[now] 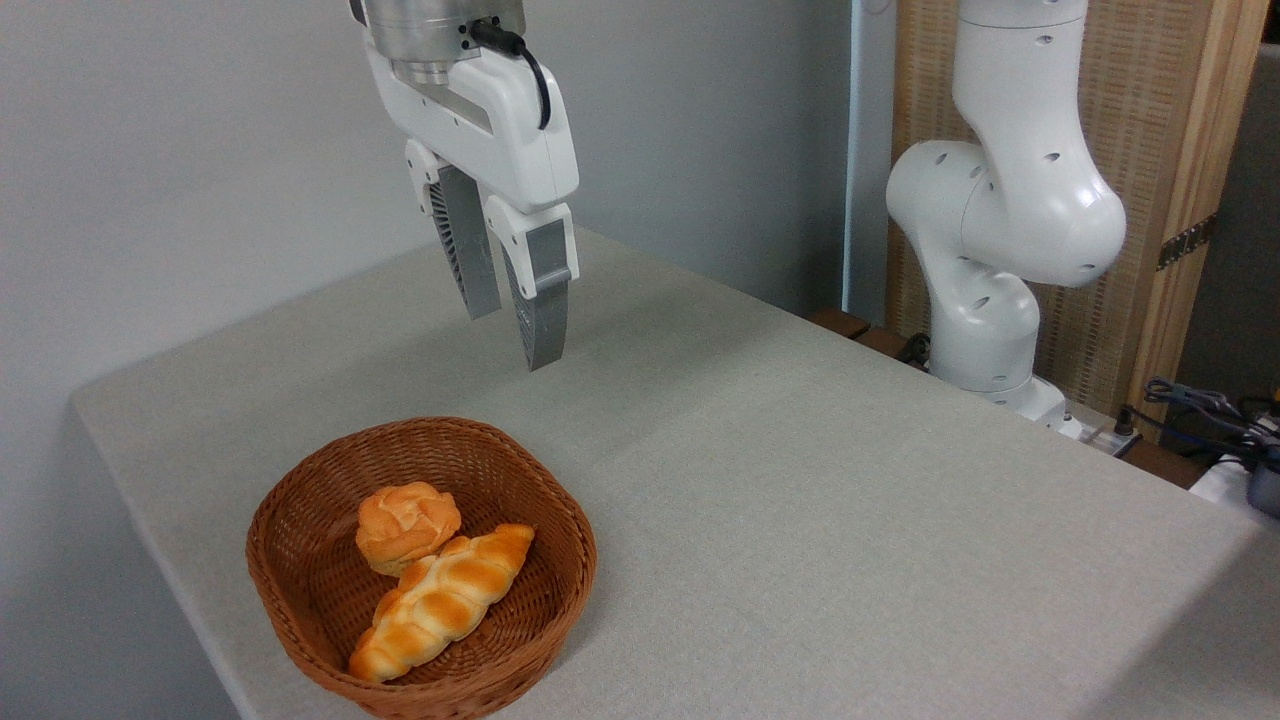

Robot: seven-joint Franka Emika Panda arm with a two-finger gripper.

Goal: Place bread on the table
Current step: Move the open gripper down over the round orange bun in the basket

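Orange-golden and round, the bread (pixel 407 526) sits inside the brown wicker basket (pixel 300 510) in the lower left of the frame, toward the basket's back half. Its top is knotted like a rose and its base looks paler. Just in front of it, touching its lower right side, lies a long braided loaf (pixel 440 602), golden with darker glazed ridges, stretched at a slant from the basket's lower front rim up toward the middle right.

The basket stands on the table (pixel 800 500), near the front left corner of the light grey-beige cloth. The rest of the cloth runs off to the right and to the back, where it meets a plain grey wall.

Above and behind the basket, in the upper middle-left of the frame, the gripper (pixel 512 335) hangs in the air, well apart from the bread and from the basket rim. Its two grey ribbed fingers (pixel 540 300) point downward with a slight tilt, and they stand a little apart with nothing between them. A black cable runs along the white housing above them.

At the upper right the white arm base (pixel 1000 220) rises from beyond the far edge of the table, in front of a wooden panel. Some dark cables lie at the right edge of the frame.
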